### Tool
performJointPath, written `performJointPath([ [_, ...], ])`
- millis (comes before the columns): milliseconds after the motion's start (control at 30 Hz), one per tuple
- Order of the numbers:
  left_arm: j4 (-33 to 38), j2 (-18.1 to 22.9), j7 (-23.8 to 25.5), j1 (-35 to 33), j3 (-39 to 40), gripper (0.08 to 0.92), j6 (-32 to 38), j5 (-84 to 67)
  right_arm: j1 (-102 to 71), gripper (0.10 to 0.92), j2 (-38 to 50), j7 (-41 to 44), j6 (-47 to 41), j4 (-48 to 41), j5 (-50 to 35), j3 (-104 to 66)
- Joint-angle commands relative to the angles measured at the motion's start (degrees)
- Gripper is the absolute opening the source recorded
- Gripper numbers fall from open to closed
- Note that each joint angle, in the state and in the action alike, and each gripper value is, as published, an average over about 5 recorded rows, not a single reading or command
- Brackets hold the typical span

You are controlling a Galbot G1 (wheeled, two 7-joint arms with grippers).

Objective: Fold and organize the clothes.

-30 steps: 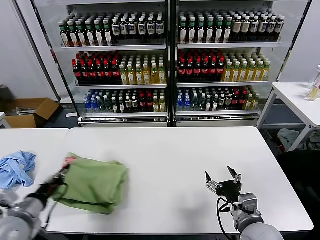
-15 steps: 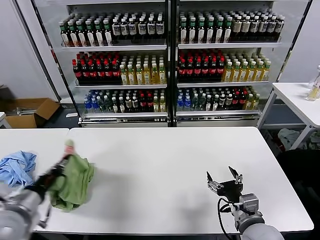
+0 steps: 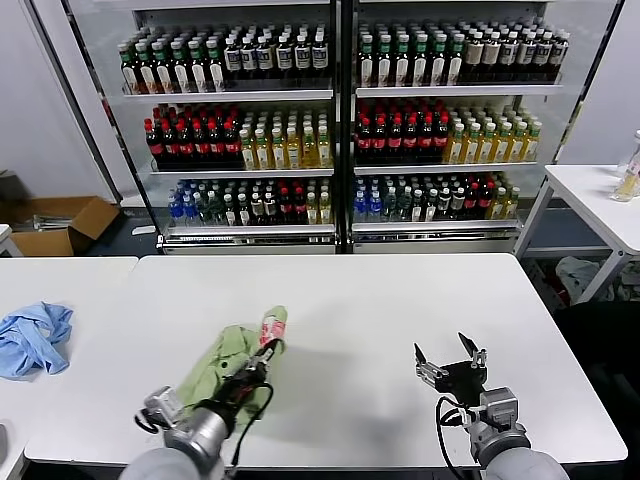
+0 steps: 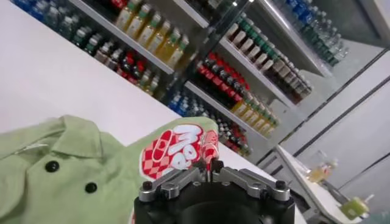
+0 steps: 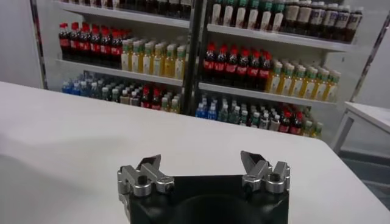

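The light green polo shirt [image 3: 228, 362] hangs bunched from the left gripper, held up over the near left part of the white table [image 3: 370, 300]. The left gripper [image 3: 262, 352] sits at the shirt's far end with its fingers pinched together on the cloth right by the red-and-white checkered logo [image 3: 271, 326]; the left wrist view shows the collar [image 4: 76, 137], two small dark buttons [image 4: 52, 165] and the logo [image 4: 178, 150] just beyond the closed fingertips. The right gripper [image 3: 449, 358] rests over the near right part of the table, well apart from the shirt, its fingers spread wide with nothing between them. A crumpled blue cloth [image 3: 33, 336] lies on a second table [image 3: 60, 275] to the far left. Behind both tables stands a glass-fronted cooler [image 3: 340, 120] filled with rows of bottles, a cardboard box [image 3: 55, 222] sits on the floor at the left, and another white table [image 3: 600, 200] stands at the right.
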State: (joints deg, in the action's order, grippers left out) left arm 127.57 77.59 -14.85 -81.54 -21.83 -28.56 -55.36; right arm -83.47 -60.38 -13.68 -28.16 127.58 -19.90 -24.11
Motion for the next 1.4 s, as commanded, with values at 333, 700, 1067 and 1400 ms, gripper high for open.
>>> performJointPath([
  [333,-7.0,9.6,1.4,8.2,11.1,0.184,7.2,11.0,0.3,0.823,0.0,-0.1,-0.3,0.5,0.0,-0.4],
  [700,-7.0,-1.2,9.6,6.7,-2.1,0.505,11.5,26.6,4.2,0.823,0.3,0.0,-0.5,-1.0,-1.1,1.4],
  [1067,-9.3,-8.0,15.0,-0.5,-20.1,0.800,12.8,41.6,13.7,0.823,-3.8,-4.2,-4.7,-6.6,-13.6,18.3],
  [1400,-8.7,-5.5,14.9,-2.4,-18.6,0.823,12.7,43.5,18.5,0.823,-5.0,-5.4,-5.0,-15.6,-21.3,24.2],
])
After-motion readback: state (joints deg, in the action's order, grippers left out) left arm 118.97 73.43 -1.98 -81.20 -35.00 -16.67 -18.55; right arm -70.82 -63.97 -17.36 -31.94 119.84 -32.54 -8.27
